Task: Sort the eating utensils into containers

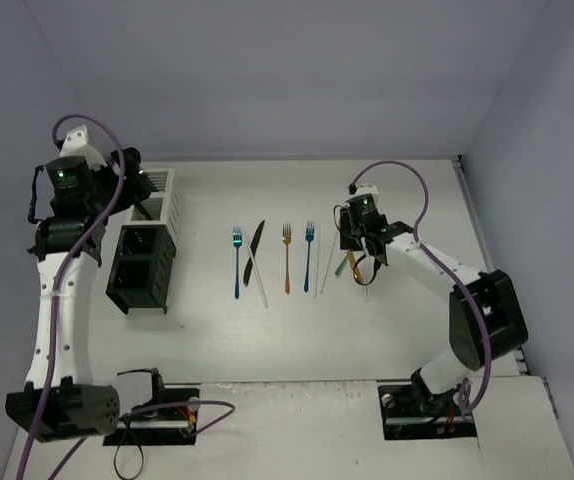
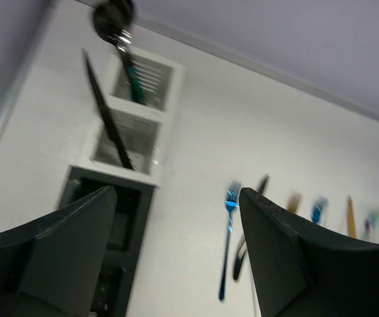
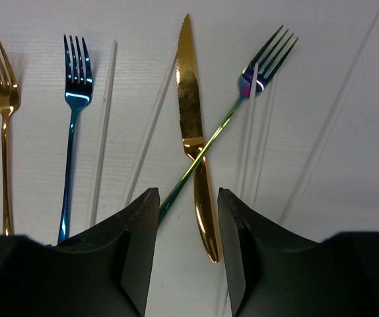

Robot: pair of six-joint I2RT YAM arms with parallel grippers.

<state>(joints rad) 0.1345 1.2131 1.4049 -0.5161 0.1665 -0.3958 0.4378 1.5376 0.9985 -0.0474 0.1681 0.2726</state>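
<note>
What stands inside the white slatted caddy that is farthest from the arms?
The white slatted caddy holds at least two spoons, one with a teal handle, their dark bowls upward. The caddy's wall hides the spoons' lower ends, and the caddy's bottom cannot be seen.

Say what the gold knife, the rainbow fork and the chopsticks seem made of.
Gold knife: likely metal, mirror-polished gold finish, showing reflections. Rainbow fork: likely metal, iridescent green-purple sheen. Chopsticks: perhaps plastic, pale and semi-clear; uncertain.
</note>
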